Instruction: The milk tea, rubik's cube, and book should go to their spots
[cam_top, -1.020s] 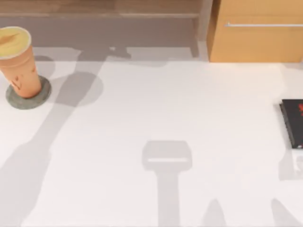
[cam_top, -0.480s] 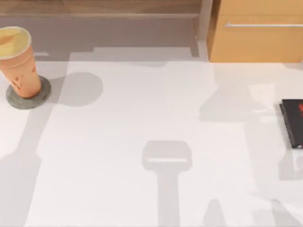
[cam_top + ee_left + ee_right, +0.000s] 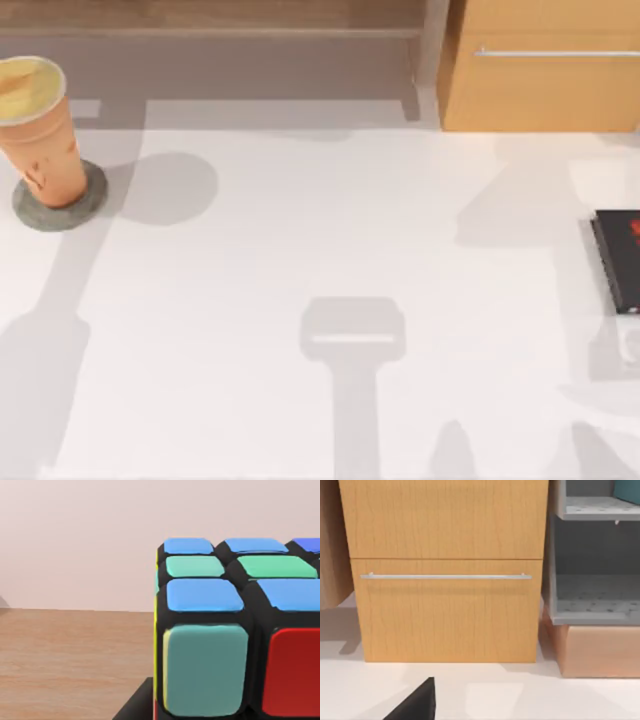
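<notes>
One milk tea (image 3: 40, 130) stands upright at about nine to ten o'clock on the white table (image 3: 330, 230), seated on one round grey coaster (image 3: 62, 205); the cup is a smooth tapered orange-tan cone with a creamy yellow top and small dark marks on its side. One rubik's cube (image 3: 240, 630) looms close before the left wrist camera, glossy rounded stickers in blue, green, teal and red set in a black frame, with a wooden surface behind it. One thin black book (image 3: 620, 260) with a red mark lies flat at three o'clock, at the table's right edge. One wood-grain cabinet (image 3: 445, 570) with a slim metal bar handle (image 3: 445, 576) stands at one o'clock, beside a grey shelf unit (image 3: 595, 580). Whether either pincer is apart or together cannot be told.
</notes>
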You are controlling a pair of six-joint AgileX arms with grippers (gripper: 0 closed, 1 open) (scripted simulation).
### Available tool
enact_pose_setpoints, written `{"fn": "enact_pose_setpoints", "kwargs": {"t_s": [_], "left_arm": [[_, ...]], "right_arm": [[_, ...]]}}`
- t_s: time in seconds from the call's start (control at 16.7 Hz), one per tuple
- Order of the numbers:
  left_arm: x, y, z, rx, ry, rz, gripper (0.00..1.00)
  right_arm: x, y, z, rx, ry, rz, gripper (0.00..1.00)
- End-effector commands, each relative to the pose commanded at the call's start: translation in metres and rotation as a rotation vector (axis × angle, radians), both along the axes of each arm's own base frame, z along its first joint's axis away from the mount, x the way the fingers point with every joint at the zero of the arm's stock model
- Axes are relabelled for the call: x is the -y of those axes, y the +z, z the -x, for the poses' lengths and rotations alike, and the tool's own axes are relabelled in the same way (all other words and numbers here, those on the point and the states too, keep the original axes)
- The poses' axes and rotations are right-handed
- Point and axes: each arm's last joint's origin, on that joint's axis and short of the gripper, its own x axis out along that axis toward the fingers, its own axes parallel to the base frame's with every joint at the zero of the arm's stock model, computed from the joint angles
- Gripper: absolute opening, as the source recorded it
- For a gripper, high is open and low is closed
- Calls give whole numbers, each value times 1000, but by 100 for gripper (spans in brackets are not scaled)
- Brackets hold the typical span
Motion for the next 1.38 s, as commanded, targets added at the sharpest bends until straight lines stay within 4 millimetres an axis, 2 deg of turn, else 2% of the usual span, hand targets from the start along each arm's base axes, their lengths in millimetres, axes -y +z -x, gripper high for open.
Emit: {"fn": "enact_pose_setpoints", "kwargs": {"t_s": [0.18,0.3,0.6,0.72,0.9,1.38], "left_arm": [[2,18,-16,62,5,16,0],[6,17,-34,51,-9,16,0],[4,-16,-83,-75,-36,-12,0],[3,-23,-88,-100,-40,-17,0],[3,-23,-88,-100,-40,-17,0],[3,-23,-88,-100,-40,-17,60]], "right_arm": [[0,0,0,0,0,0,100],[0,0,0,0,0,0,100],[0,0,0,0,0,0,100],[0,0,0,0,0,0,100],[0,0,0,0,0,0,100],[0,0,0,0,0,0,100]]}}
